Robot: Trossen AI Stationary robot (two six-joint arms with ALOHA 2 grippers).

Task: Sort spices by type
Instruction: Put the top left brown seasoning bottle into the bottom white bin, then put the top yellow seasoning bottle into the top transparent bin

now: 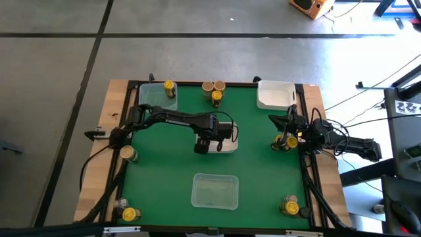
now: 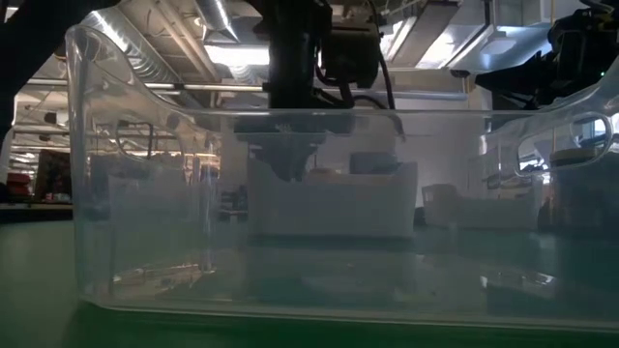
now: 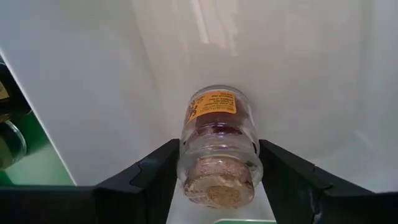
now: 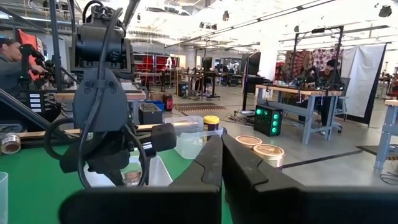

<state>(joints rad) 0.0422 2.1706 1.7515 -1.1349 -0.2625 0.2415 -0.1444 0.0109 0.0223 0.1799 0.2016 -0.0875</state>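
Note:
My left gripper [image 1: 204, 145] reaches down into a white bin [image 1: 228, 146] at the table's middle and is shut on a spice jar [image 3: 217, 124] with a grey-brown lid [image 3: 217, 186] and an orange label. My right gripper [image 4: 222, 142] is shut and empty. It hovers near the right edge [image 1: 279, 128], just above yellow-lidded jars [image 1: 284, 141] standing on the mat. Other jars stand at the far edge [image 1: 214, 89], in the far-left clear bin [image 1: 170, 87], at the left [image 1: 128, 153] and in both near corners [image 1: 129, 214] [image 1: 289, 207]. My left gripper pinches the jar between its two fingers [image 3: 155, 177], on the glass sides just below the lid [image 3: 186, 163]. The fingers come from above, pointing down, and the jar stands upright, lid up, inside the white bin. Whether its base touches the bin floor, I cannot tell.
A clear bin [image 1: 214, 191] sits on the green mat near the near edge, fills the low view and is seen from its side wall [image 2: 145, 193]. A white bin [image 1: 276, 95] is at the far right, a clear bin [image 1: 154, 99] at the far left. People stand in the room behind.

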